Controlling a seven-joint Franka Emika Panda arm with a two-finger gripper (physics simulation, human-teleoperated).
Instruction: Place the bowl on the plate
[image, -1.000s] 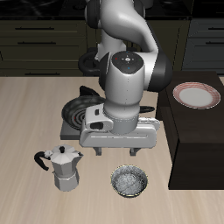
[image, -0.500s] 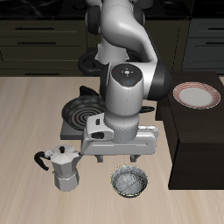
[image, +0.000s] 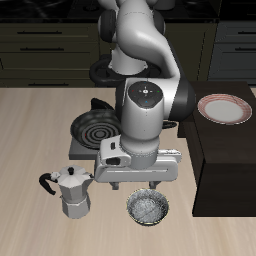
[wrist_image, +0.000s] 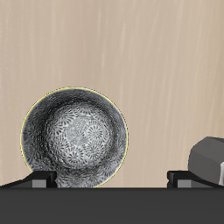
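The bowl, small and silvery-grey with a speckled inside, rests on the wooden table near its front edge. In the wrist view the bowl is upright and holds nothing. My gripper hangs just above it, open, its dark fingertips spread wide apart with nothing between them. The bowl sits off-centre under the gripper, nearer one fingertip. The plate, white with a reddish-pink rim band, lies on a dark raised block farther back.
A silver moka pot stands beside the bowl, and its grey body shows in the wrist view. A black frying pan with spiral rings sits behind the arm. The dark block rises close beside the bowl.
The arm has lowered the gripper toward the bowl. The bowl, plate and moka pot have not moved.
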